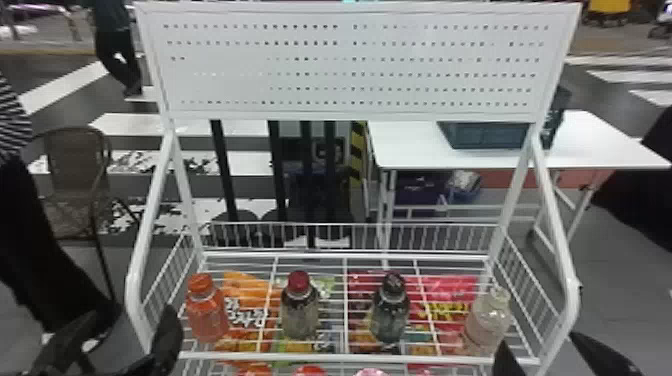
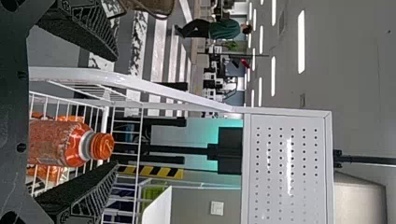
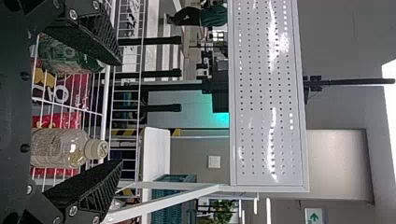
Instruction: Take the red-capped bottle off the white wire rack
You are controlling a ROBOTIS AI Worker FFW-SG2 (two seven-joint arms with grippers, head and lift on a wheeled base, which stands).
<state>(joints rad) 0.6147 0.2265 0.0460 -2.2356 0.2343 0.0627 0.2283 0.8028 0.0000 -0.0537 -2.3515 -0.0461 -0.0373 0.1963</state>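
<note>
Head view has the red-capped bottle (image 1: 300, 307) standing upright on the shelf of the white wire rack (image 1: 345, 256), so the task's one visible result, the bottle off the rack, is unachieved. Taking the shelf as a clock dial with 12 at its far edge, the bottle sits a little out from the centre toward 9 o'clock, behind the front rail (image 1: 350, 357). No gripper touches it.

Its neighbours share the row: the orange-capped bottle (image 1: 206, 310) farther out toward 9, the black-capped bottle (image 1: 390, 310) toward 4 from the centre, and the pale-capped bottle (image 1: 487, 320) farther out on that same side.

The left gripper (image 2: 116, 111) waits around 8 o'clock, its fingers spread wide and gripping nothing. The right gripper (image 3: 119, 113) is near 4 o'clock, likewise wide and without a load.

As for progress, the job looks to be at its very start, with both grippers ready to receive something but neither lined up on the target. The left one seems the likelier choice, being nearer. What remains is probably the whole sequence: bring the spread fingers inward past the orange-capped bottle without knocking it, settle them on either side of the red-capped one, close, lift until its base clears the front rail, and draw it out toward 6 o'clock, away from the rack.
</note>
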